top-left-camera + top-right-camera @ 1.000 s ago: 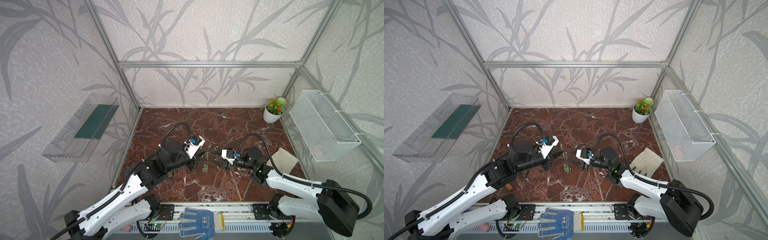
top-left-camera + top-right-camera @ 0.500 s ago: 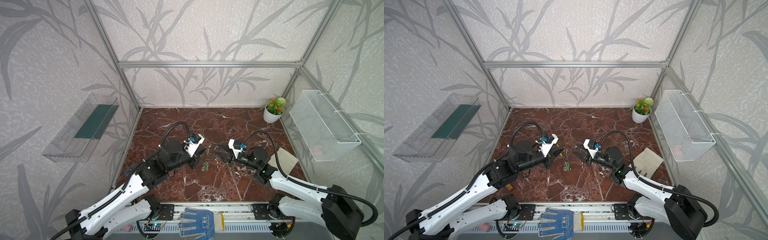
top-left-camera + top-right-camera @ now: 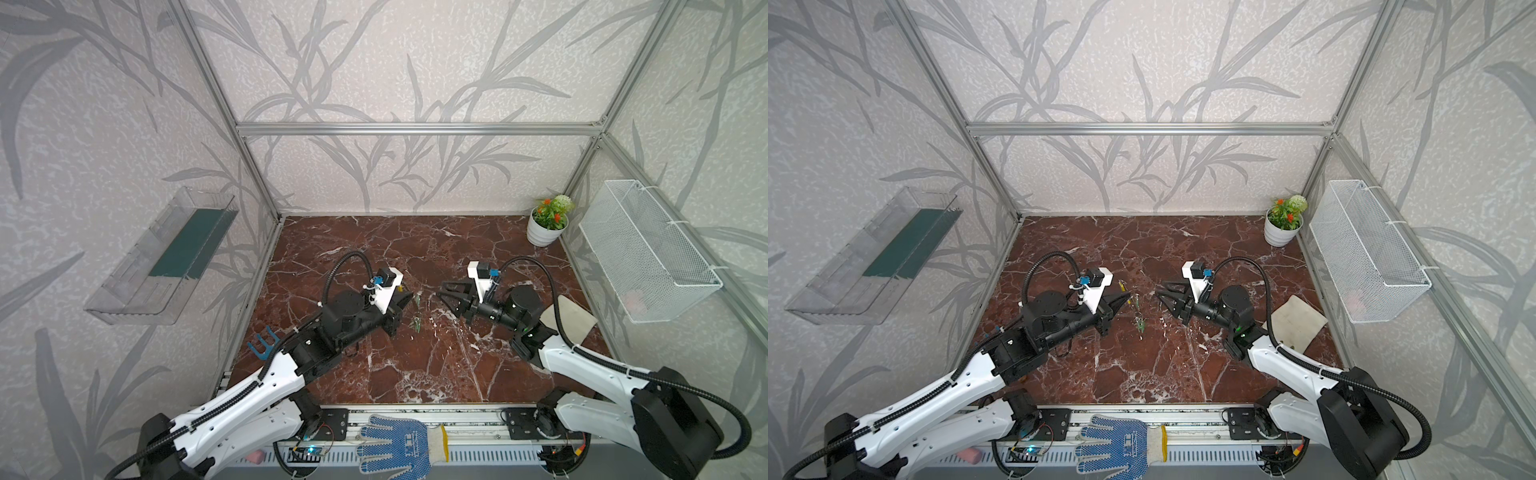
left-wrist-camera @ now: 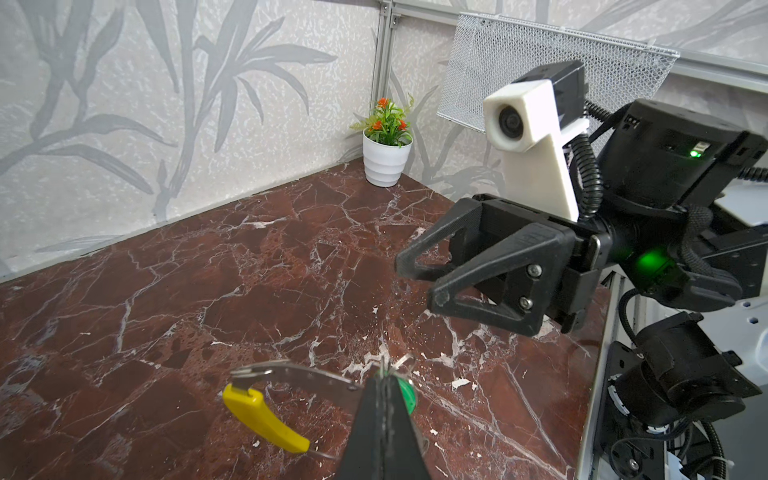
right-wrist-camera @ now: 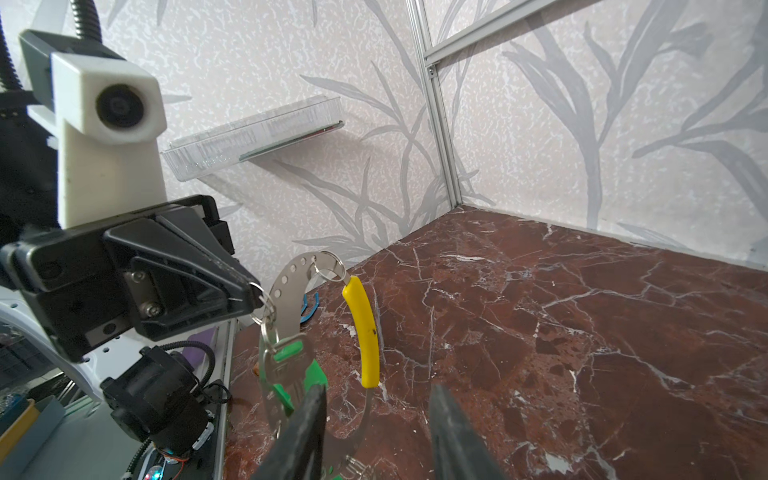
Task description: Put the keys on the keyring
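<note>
The keyring (image 5: 286,299) is a perforated grey band with a yellow sleeve (image 5: 362,332), held up off the table. My left gripper (image 5: 254,297) is shut on it at a small split ring. Green-headed keys (image 5: 291,361) hang from that ring under the band. In the left wrist view the shut left gripper (image 4: 384,376) hides most of a green key head (image 4: 407,397), and the keyring (image 4: 299,376) runs off to one side. My right gripper (image 4: 419,281) stands open and empty, a short way from the keyring. Both top views show the left gripper (image 3: 409,296) (image 3: 1127,296), the keys (image 3: 415,323) (image 3: 1140,324) and the right gripper (image 3: 439,290) (image 3: 1158,291).
A potted plant (image 3: 546,226) stands in the back right corner. A wire basket (image 3: 644,253) hangs on the right wall and a clear shelf (image 3: 166,257) on the left wall. A beige cloth (image 3: 569,320) lies by the right arm. A blue glove (image 3: 395,444) lies on the front rail.
My right gripper has drawn back to the right, away from the keyring, and is still at about the same height. The left gripper has stayed shut on the keyring in nearly the same place.
</note>
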Controlling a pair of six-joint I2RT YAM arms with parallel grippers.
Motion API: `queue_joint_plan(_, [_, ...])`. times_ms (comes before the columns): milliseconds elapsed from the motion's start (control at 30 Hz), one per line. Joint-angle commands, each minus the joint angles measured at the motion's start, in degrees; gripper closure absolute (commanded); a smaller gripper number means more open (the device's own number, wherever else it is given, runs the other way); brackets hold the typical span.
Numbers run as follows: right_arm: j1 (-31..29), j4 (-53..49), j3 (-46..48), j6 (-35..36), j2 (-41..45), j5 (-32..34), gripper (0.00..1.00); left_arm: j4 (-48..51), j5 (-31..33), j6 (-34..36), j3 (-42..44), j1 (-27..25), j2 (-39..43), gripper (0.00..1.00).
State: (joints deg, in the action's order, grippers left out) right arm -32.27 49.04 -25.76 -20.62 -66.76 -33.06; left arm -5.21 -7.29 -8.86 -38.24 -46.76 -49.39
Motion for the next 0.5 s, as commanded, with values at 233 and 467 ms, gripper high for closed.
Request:
queue_joint_plan(233, [0.55,17.22,-0.47,-7.32,-5.83,-2.89,0.6,-16.77,-4.13,-4.72,3.46,0.27,-2.61,1.0])
queue_joint_plan(467, [0.56,23.84,1.19,-11.02,-6.2,-5.95,0.61,-17.59,-6.62,-6.08,3.83,0.23,-3.61,1.0])
